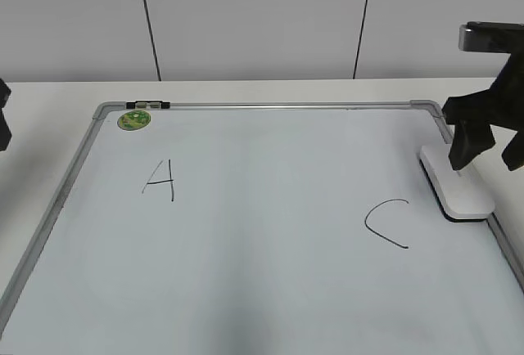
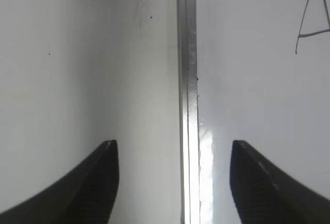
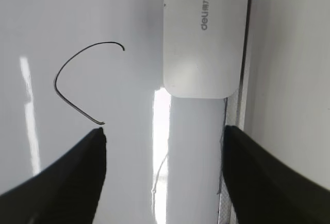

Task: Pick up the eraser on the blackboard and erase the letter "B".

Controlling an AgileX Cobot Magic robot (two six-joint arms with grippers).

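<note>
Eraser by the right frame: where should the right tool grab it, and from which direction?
Come from above and pinch the eraser across its narrow width, on the long side walls near mid-length. It lies flat on the blackboard, long axis along the right frame rail, so one finger must fit the slim gap there. The right tool is open.

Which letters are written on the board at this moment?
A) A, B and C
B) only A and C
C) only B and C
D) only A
B: the exterior view shows a letter A on the left of the whiteboard and a letter C on the right, near the eraser; the space between them is blank, with no B visible.
</note>
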